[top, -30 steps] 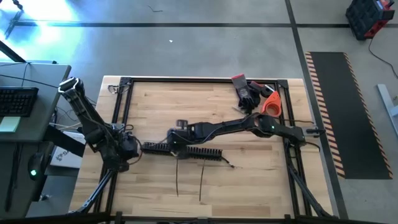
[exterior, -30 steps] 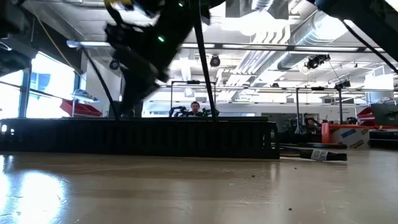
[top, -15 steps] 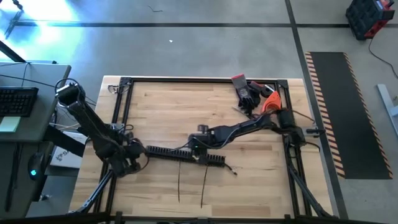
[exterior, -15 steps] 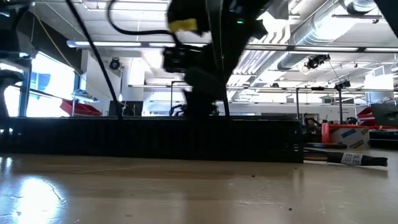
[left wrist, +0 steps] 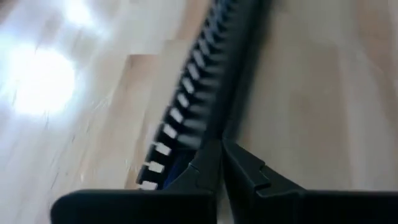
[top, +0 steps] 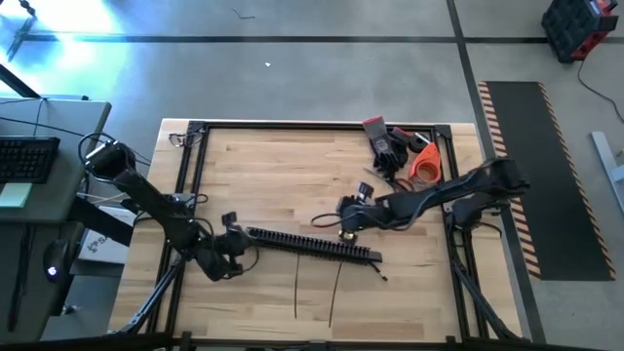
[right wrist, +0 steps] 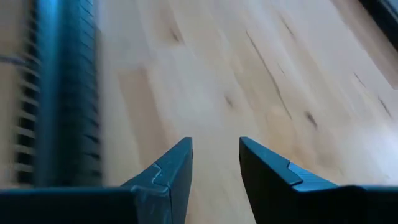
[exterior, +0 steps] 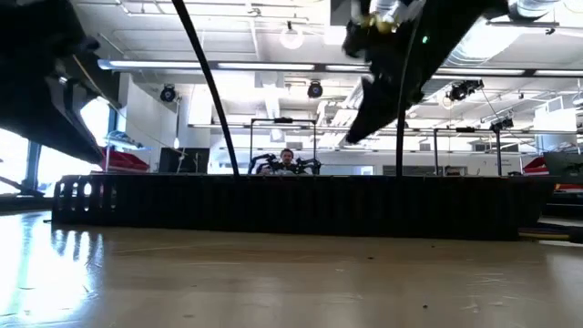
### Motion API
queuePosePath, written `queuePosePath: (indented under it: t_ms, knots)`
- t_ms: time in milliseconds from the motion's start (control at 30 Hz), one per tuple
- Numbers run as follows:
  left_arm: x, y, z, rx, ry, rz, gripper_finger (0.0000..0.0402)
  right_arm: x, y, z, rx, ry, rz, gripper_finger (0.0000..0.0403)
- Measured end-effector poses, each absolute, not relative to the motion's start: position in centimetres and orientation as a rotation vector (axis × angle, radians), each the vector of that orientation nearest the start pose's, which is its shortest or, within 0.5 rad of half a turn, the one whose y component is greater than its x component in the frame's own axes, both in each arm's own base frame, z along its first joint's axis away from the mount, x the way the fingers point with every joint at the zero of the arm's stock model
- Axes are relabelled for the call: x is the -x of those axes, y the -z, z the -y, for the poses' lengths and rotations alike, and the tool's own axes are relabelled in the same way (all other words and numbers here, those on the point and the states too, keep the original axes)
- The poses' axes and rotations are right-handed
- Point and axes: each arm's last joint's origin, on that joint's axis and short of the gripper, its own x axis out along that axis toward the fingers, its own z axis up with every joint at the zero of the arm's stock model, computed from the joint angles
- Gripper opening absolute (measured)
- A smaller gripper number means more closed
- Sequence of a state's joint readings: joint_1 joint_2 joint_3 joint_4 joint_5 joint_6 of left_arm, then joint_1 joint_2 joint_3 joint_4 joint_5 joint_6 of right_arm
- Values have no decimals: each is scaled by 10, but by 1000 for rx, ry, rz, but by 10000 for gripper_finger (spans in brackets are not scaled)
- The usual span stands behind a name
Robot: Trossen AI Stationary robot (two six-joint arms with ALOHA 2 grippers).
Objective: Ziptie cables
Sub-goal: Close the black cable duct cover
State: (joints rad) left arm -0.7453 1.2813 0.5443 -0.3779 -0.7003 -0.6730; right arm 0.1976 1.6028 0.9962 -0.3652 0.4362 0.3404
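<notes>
Wooden worktop (top: 283, 166) carries a black perforated bar (top: 312, 244) near its middle, thin cables (top: 297, 292) beside it. Left gripper (top: 234, 255) clamps the bar's end; right gripper (top: 348, 216) hovers parted, empty.

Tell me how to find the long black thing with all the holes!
Look at the light wooden table inside its black frame. Near its middle, between the two dark robot arms, lies a long, flat black perforated bar, slanting a little. Two thin dark cables trail off below it, but only the bar is wide, stiff-looking and lined with slots.
</notes>
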Motion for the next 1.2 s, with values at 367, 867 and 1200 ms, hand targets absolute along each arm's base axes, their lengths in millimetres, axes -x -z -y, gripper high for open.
queuePosePath:
  t_ms: [367,867,1200]
  knots:
    - [-166,-164,112,-330,-180,-999,79,-310,-192,-72,58,22,-787,120]
    - [-173,-165,109,-235,-210,-971,106,-236,-196,-139,118,-63,-1326,244]
    - [-176,-166,110,-228,-220,-938,106,-230,-159,-165,271,106,-1253,213]
